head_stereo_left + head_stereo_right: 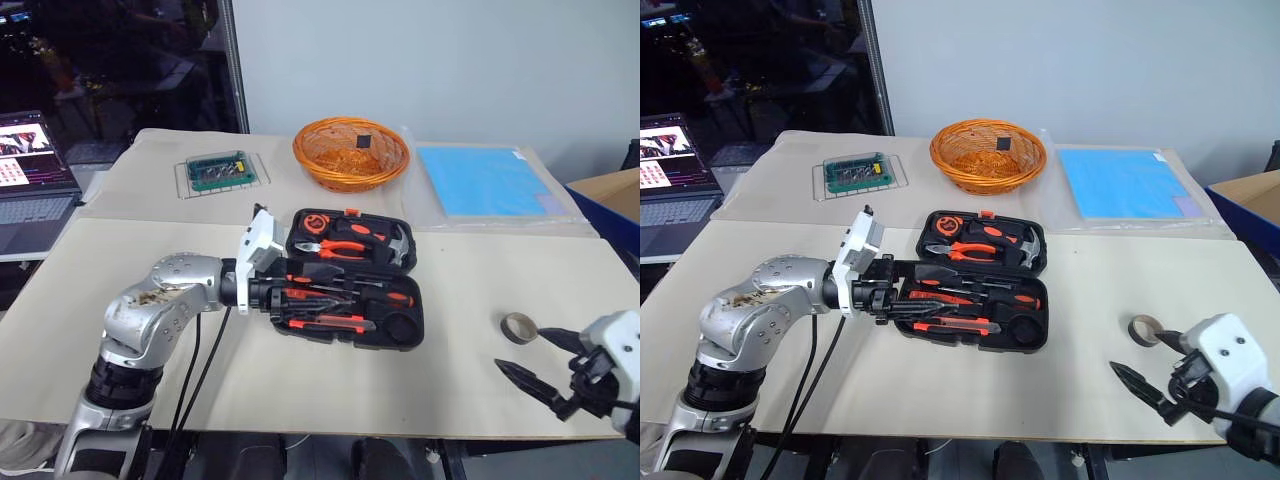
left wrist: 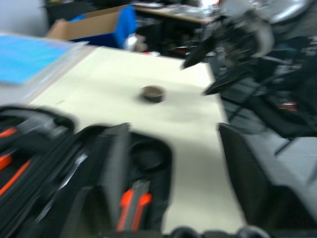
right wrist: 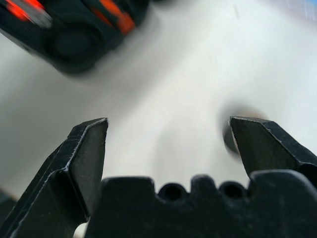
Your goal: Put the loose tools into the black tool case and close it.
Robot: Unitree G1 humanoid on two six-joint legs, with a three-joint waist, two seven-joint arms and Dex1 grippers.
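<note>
The black tool case [image 1: 350, 280] lies open mid-worktop [image 1: 120, 330], screwdrivers [image 1: 345, 292] and utility knife [image 1: 330, 323] already in its slots. The left tool [image 1: 902, 290] hovers at the case's left edge, fingers spread, holding nothing. The grey tape roll [image 1: 518, 327] sits loose, well right of the case — just beside the right tool [image 1: 540, 362], released wide. Behind stand a wicker basket [image 1: 350, 152], a blue sheet [image 1: 490, 180] and a bit set [image 1: 220, 172] — nothing lies between roll and case.

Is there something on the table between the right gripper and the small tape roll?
Nothing visible does. The right gripper, fingers open, hangs close beside the tape roll, with only bare table between them.
</note>
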